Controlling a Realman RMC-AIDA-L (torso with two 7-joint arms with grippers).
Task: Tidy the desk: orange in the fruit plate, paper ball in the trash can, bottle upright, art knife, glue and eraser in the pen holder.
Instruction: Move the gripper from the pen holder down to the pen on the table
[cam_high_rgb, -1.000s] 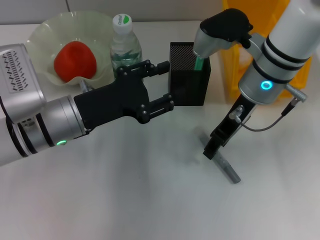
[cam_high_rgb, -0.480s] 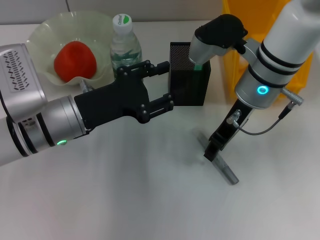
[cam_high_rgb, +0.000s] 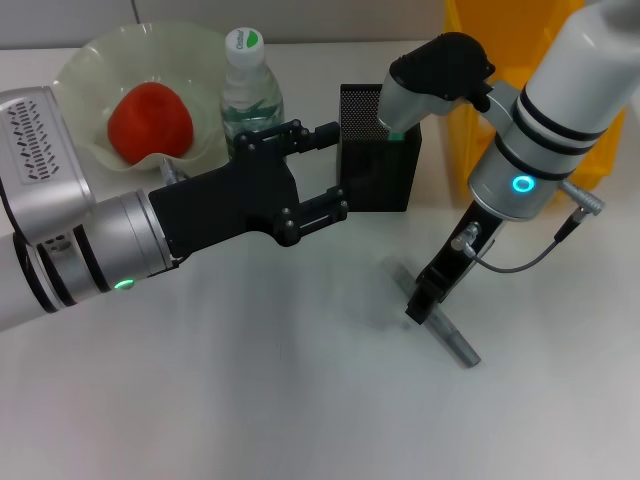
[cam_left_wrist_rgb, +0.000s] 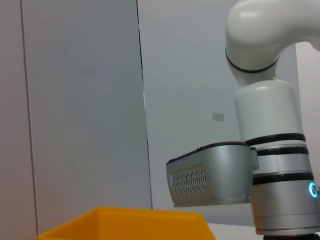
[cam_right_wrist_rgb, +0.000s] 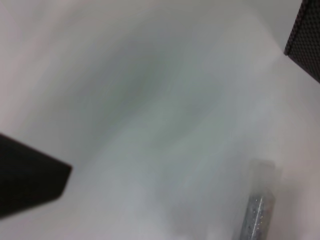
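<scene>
Right end effector (cam_high_rgb: 424, 300) over slim grey bar art knife (cam_high_rgb: 447, 331) at 5 o'clock of black mesh pen holder (cam_high_rgb: 377, 165), finger spacing unclear, left end effector (cam_high_rgb: 325, 170) fingers apart at its 9 o'clock

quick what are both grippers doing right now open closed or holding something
Left gripper: open, empty, hovering beside the pen holder.
Right gripper: down at the art knife on the desk; fingers cannot be told.
</scene>
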